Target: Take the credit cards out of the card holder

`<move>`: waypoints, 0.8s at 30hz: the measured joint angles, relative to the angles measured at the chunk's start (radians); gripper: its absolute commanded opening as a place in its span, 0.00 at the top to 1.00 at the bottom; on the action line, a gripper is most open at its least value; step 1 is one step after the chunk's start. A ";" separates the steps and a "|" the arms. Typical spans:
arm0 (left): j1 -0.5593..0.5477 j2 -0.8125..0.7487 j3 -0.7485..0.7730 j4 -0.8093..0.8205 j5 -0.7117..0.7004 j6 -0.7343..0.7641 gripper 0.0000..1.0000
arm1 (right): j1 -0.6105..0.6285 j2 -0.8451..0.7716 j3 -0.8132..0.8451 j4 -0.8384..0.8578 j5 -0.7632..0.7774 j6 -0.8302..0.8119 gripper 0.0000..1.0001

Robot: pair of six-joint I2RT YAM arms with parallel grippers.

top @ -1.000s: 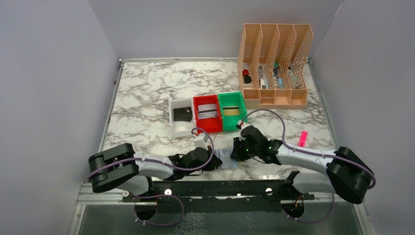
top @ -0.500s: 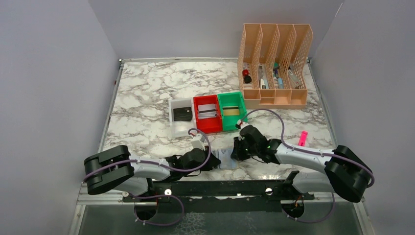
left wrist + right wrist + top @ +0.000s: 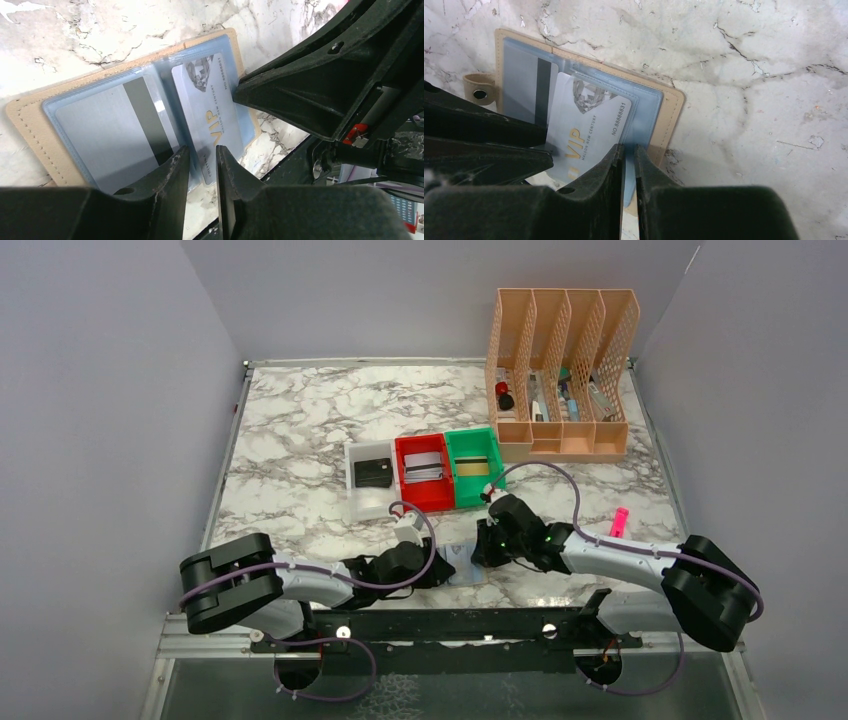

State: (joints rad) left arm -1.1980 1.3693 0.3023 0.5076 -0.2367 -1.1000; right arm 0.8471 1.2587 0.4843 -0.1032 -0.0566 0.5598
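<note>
The card holder (image 3: 30, 131) lies opened flat at the near edge of the white, grey-veined marble desk (image 3: 300, 430), between your two arms. It is tan with a stitched border and a small snap tab. Inside are glossy, see-through blue-grey pockets.

One pocket holds a silvery card (image 3: 100, 131) with a black stripe. The other, on your right pincer's side, holds a pale VIP card (image 3: 210, 105) printed with a diamond, lying askew.

Your left pincer (image 3: 201, 152) stands slightly open, its black fingers straddling the VIP card's end. Your right pincer (image 3: 628, 148) is nearly closed at the holder's edge. A sliver of blue-grey pocket shows in the slit, but I cannot tell whether it is pinched.

Farther back sit three small plastic trays side by side — a white tray (image 3: 362, 502) with a black card (image 3: 372, 473), a red tray (image 3: 428, 498) with a grey card (image 3: 424, 468), and a green tray (image 3: 478, 492) with a gold card (image 3: 474, 466). At the far right stands a peach mesh file rack (image 3: 563, 325) holding pens and small items.
</note>
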 measured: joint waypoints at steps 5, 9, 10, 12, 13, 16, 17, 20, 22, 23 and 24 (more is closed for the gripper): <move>0.000 -0.005 -0.003 0.001 -0.001 -0.008 0.80 | 0.000 0.000 0.000 0.000 0.000 0.000 0.82; 0.005 -0.009 -0.009 0.013 0.001 -0.006 0.80 | 0.000 0.005 0.001 0.005 -0.001 0.000 0.82; 0.006 -0.009 -0.011 0.018 0.003 -0.006 0.80 | 0.000 0.006 0.002 0.005 -0.001 0.000 0.82; 0.014 -0.008 -0.015 0.035 0.011 -0.007 0.81 | 0.000 0.006 0.002 0.006 -0.002 0.000 0.82; 0.015 -0.008 -0.016 0.039 0.014 -0.006 0.82 | 0.000 0.007 0.003 0.006 -0.002 0.000 0.82; 0.023 0.003 -0.021 0.066 0.021 -0.009 0.87 | 0.000 0.008 0.003 0.006 -0.004 0.000 0.82; 0.023 0.006 -0.023 0.072 0.023 -0.012 0.89 | 0.000 0.008 0.003 0.006 -0.005 0.000 0.82; 0.026 0.012 -0.031 0.083 0.027 -0.019 0.97 | 0.000 0.008 0.003 0.006 -0.005 0.000 0.82; 0.026 0.012 -0.033 0.090 0.028 -0.020 1.00 | 0.000 0.008 0.003 0.006 -0.005 0.000 0.82; 0.026 0.012 -0.035 0.095 0.028 -0.022 1.00 | 0.000 0.008 0.003 0.006 -0.005 0.000 0.82; 0.026 0.011 -0.038 0.098 0.028 -0.023 1.00 | 0.000 0.008 0.004 0.005 -0.004 0.000 0.82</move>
State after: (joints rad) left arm -1.1717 1.3804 0.2642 0.6060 -0.2089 -1.1225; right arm 0.8467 1.2671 0.4881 -0.0978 -0.0608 0.5602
